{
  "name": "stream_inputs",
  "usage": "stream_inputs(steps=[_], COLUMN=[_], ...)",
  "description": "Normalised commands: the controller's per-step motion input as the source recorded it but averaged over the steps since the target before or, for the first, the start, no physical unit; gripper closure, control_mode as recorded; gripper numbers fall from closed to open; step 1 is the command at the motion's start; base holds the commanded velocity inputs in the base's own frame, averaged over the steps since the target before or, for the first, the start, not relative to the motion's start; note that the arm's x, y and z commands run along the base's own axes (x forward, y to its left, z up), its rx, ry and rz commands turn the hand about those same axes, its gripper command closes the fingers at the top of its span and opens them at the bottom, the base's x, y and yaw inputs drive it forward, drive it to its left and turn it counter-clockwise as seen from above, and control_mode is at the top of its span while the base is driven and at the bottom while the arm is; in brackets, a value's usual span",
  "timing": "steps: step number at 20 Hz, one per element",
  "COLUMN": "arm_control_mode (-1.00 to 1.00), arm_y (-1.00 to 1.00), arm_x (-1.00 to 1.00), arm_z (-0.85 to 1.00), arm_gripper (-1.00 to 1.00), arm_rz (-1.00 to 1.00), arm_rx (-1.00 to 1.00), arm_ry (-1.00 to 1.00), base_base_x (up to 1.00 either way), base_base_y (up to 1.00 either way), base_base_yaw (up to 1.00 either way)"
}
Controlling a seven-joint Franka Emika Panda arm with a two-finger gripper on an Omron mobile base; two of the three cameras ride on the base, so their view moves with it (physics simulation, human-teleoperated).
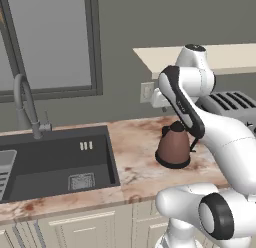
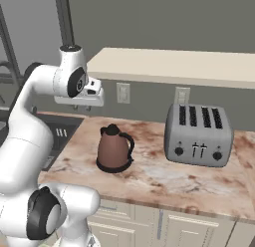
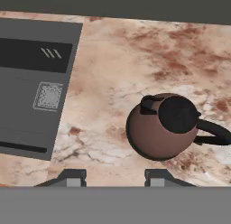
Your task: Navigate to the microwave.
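Observation:
The microwave is out of view. My gripper (image 3: 116, 177) hangs open above the marbled counter (image 3: 135, 51), nothing between its fingertips (image 3: 72, 175). It is held high over the counter's left part (image 2: 82, 108), well out from the back wall, between the sink and a brown kettle (image 3: 162, 126).
The brown kettle (image 2: 114, 149) stands mid-counter. A silver four-slot toaster (image 2: 199, 134) sits to its right. A dark sink (image 1: 55, 162) with a grey faucet (image 1: 25, 104) lies at left under a window (image 1: 50, 42). A beige shelf (image 2: 174, 64) juts from the wall above the counter.

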Motion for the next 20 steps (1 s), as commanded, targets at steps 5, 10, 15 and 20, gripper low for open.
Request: stream_inputs(steps=[5, 10, 15, 20], arm_control_mode=[-1.0, -1.0, 1.0, 1.0], arm_y=[-0.04, 0.0, 0.0, 0.0], arm_x=[-0.5, -0.81, -0.38, 0.0], arm_z=[-0.03, -0.33, -0.29, 0.0], arm_gripper=[-1.0, -1.0, -1.0, -1.0], arm_rz=[0.0, 0.0, 0.0, 0.0], arm_rx=[0.0, 0.0, -0.01, 0.0], arm_ry=[0.0, 0.0, 0.0, 0.0], base_base_x=[0.0, 0.0, -0.22, -0.55], base_base_y=[0.0, 0.0, 0.0, 0.08], base_base_yaw=[0.0, 0.0, 0.03, 0.25])
